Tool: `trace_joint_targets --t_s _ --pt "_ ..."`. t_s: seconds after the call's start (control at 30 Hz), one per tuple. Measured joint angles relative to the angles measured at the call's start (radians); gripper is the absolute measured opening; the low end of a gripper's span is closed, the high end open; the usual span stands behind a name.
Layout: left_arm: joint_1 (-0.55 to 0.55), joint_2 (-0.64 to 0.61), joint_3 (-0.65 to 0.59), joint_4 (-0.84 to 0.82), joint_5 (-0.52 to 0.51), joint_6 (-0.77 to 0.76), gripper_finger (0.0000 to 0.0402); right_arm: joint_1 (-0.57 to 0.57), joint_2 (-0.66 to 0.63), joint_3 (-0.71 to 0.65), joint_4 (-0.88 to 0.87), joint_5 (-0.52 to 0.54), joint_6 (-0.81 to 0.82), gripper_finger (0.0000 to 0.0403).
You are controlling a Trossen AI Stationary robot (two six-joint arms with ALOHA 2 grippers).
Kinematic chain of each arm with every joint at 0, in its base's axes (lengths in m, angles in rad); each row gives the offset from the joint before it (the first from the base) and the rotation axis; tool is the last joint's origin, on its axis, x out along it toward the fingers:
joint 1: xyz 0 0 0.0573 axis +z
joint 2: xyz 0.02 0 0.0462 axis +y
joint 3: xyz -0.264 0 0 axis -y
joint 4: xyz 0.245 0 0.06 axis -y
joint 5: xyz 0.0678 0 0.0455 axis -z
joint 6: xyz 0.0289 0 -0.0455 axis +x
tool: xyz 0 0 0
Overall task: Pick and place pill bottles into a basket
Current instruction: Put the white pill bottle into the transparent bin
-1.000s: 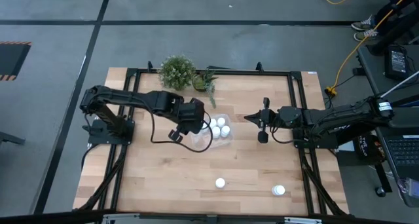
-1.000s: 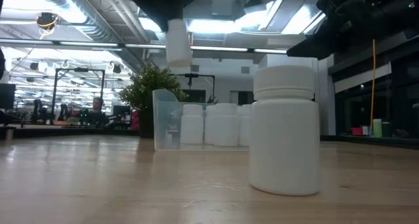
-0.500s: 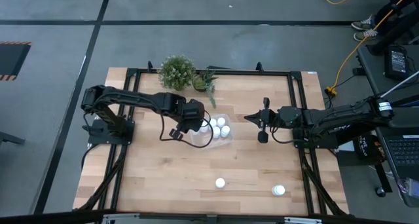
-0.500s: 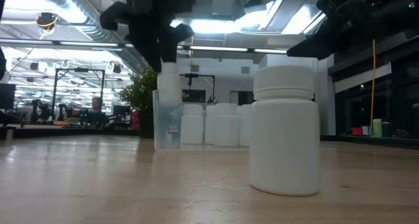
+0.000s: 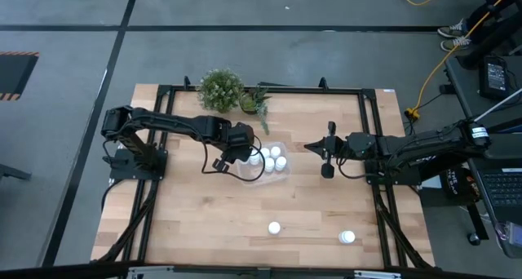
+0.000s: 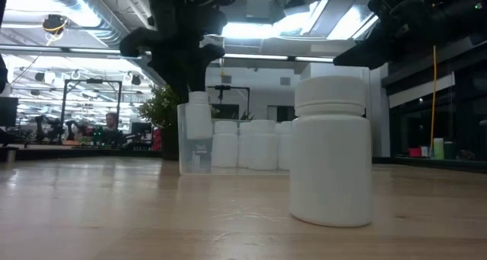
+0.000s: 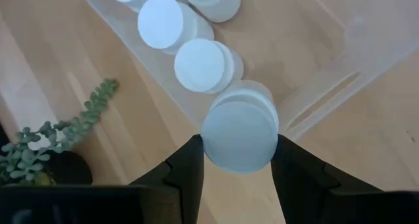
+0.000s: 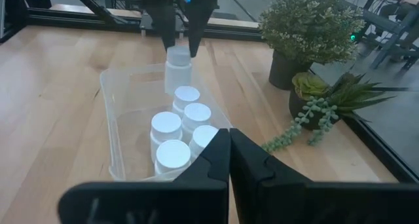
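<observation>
Lowering a bottle [image 7: 240, 133] into the basket [image 8: 118, 129], the left hand [image 7: 236, 160] pinches it by the cap w/ fingers partway apart, keeping it upright so it lands beside the five [image 8: 185, 116] already standing in a cluster inside. Right hand [image 5: 328, 159] waits beside the basket, fingers closed, holding nothing. Bottles are small white cylinders w/ flat white caps. Two more [image 5: 275, 228] stand on the surface nearer its front edge, well apart from the basket.
</observation>
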Motion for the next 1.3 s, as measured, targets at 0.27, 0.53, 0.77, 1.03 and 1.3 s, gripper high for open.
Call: trace_joint_targets --t_s 0.27,0.53,0.77,1.03,1.3 --pt "0.0 0.002 0.0 0.002 0.0 -0.009 0.0144 0.0 0.0 0.0 0.0 0.0 0.0 0.0005" --pt "-0.014 0.012 0.0 0.005 -0.007 -0.012 0.015 0.0 0.0 0.0 -0.001 0.0 -0.002 0.0005" --pt "-0.023 0.034 -0.001 0.009 -0.03 -0.011 0.0145 0.0 0.0 0.0 0.0 0.0 -0.003 0.0005" --pt "-0.023 0.061 0.0 0.019 -0.043 -0.003 0.0145 0.0 0.0 0.0 0.002 0.001 -0.003 0.0005" --pt "-0.023 0.073 0.0 0.021 -0.045 -0.001 0.0145 0.0 0.0 0.0 0.0 0.002 -0.002 0.0005"
